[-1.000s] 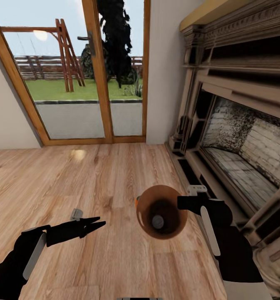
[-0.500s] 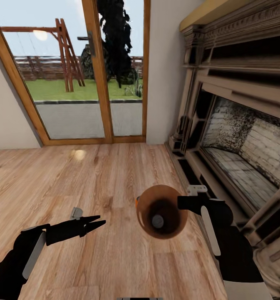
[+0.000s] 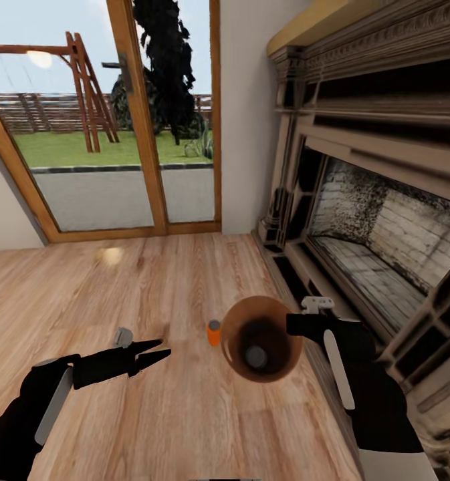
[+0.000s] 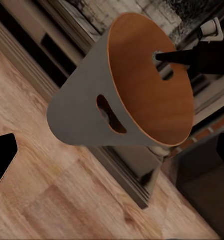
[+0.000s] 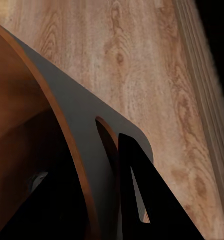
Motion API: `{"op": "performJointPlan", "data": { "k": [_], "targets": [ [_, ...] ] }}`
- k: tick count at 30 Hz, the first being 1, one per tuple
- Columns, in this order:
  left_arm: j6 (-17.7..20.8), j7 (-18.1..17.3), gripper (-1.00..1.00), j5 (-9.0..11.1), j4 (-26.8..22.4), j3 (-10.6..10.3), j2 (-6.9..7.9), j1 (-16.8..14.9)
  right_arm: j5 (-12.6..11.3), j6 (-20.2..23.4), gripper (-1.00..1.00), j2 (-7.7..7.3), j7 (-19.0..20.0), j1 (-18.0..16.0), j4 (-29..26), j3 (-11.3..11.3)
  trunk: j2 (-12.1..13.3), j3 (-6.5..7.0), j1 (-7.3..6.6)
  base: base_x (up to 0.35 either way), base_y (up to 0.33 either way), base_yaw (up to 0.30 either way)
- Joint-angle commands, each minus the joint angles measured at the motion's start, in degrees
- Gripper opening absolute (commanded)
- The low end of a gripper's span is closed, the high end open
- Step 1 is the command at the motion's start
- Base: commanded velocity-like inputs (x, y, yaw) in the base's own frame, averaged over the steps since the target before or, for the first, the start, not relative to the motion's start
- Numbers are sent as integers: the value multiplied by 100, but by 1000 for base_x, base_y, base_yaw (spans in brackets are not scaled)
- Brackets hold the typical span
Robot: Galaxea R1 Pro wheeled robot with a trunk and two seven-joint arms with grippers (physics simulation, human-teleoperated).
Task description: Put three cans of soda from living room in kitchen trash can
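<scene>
The right claw (image 3: 297, 325) gripped the rim of the tash can (image 3: 261, 338) and carried it mouth-up above the wood floor (image 3: 118, 287) beside the fireplace (image 3: 378, 227), probably so cans could be dropped in where they lay. One can of soda (image 3: 213, 331) stood on the floor just beside the bin, and one grey can top (image 3: 255, 356) showed inside. The left claw (image 3: 154, 352) hung nearby, spread open and empty.
</scene>
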Motion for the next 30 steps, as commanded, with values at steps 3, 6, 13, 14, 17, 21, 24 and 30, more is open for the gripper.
{"op": "performJointPlan", "data": {
  "k": [3,6,13,14,17,21,24,30],
  "targets": [
    [3,0,100,0,2,1,1,0,-116,1,-100,0,9,-3,-2,7,0,21,0,273,147,-200],
    [7,0,100,-1,14,1,8,0,-116,1,-100,0,9,-1,-2,23,0,40,0,301,183,-196],
    [8,-8,100,-10,24,-64,26,0,-116,1,-100,0,9,-2,-2,46,0,84,0,306,222,-184],
    [8,-5,100,-13,24,-75,27,0,-116,1,-100,0,9,-2,-2,50,0,90,0,303,247,-168],
    [8,-2,100,-16,24,-83,27,0,-116,1,-100,0,9,-2,-2,52,0,107,0,302,248,-164],
    [8,0,100,-17,31,-86,27,0,-116,1,-100,0,9,1,-2,60,0,129,0,302,248,-160],
    [3,0,100,-17,33,-86,27,0,-116,1,-100,0,9,3,-2,61,0,146,0,302,243,-159],
    [0,5,100,-25,33,-94,27,0,-116,1,-100,-8,9,-3,-2,46,0,179,0,302,233,-159]
  ]
}}
